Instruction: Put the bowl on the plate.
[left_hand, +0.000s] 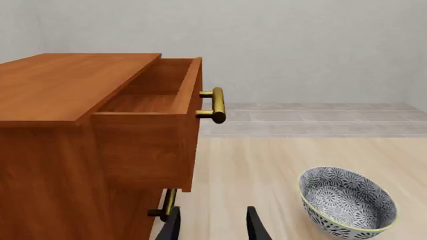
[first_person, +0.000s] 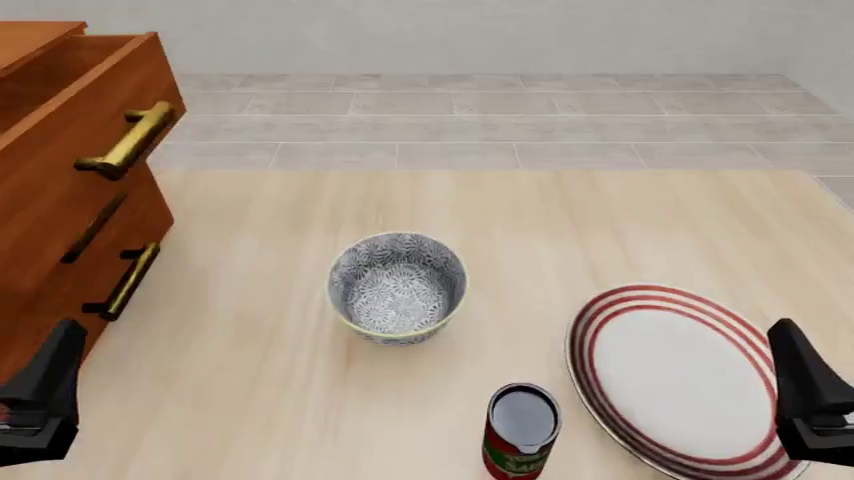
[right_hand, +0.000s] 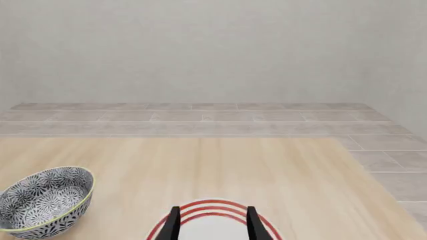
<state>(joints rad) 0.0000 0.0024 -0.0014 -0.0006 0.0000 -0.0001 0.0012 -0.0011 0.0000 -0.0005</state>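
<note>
Nearest the camera in the front view, the left tool (first_person: 38, 400) sits at the lower left corner and the right tool (first_person: 811, 400) at the lower right, both low over the surface (first_person: 267, 400). Each wrist view shows two dark fingers standing apart with nothing between them, so both tools are spread and empty; only the fingertips show, so how wide is hard to judge.

The can (first_person: 521, 431), red-labelled with its top open, stands upright between the tools, just left of the plate (first_person: 674, 380). The plate, white with red rings, lies flat at the right, directly ahead of the right tool.

Farther in, the bowl (first_person: 398, 287) stands upright on the bare surface near the middle, apart from the plate and the can. Grey-and-white pattern, pale rim, nothing visible inside.

At the left edge stands a wooden cabinet (first_person: 54, 260). Its top drawer (left_hand: 157, 107) is pulled out and looks empty. Brass handle (left_hand: 215, 105) on the drawer front, another below.

Beyond the surface: grey tiled floor (first_person: 534, 125), then a plain wall.
</note>
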